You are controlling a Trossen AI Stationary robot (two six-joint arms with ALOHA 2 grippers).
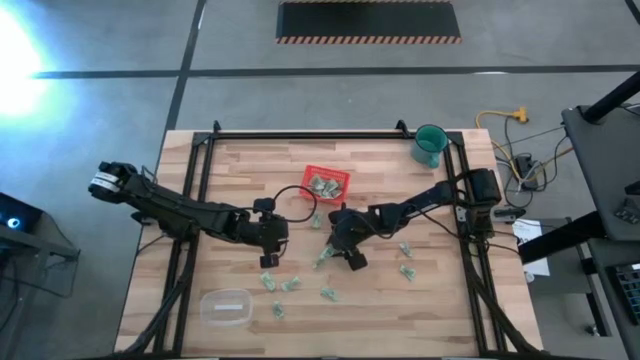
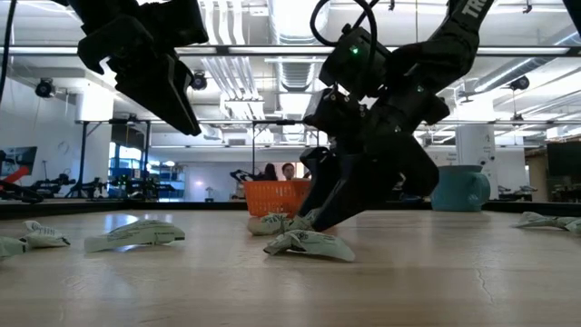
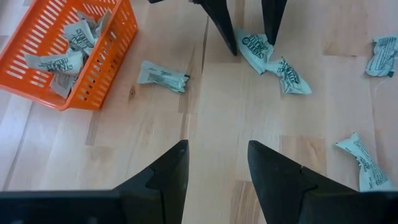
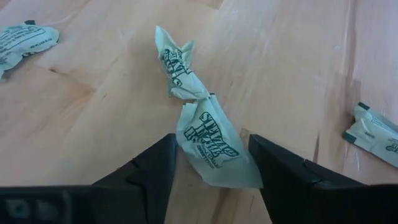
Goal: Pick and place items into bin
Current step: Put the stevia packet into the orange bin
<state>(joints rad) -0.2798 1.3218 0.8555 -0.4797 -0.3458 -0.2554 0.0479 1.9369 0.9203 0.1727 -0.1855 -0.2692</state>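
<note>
The bin (image 1: 327, 176) is bright orange-red with a slotted wall. The items (image 4: 208, 140) are pale green-white with dark green print. The cup (image 1: 430, 144) is teal, the table (image 1: 250, 160) light wood.

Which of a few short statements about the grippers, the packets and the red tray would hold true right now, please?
1. The right gripper straddles a pale-green packet lying on the table. True.
2. The red tray holds no packets. False: several lie in it.
3. The left gripper holds a packet. False: its fingers stand open over bare wood.
4. The teal cup stands near the table's far right corner. True.
5. The clear container sits inside the red tray. False: it sits apart, near the table's front left edge.
</note>
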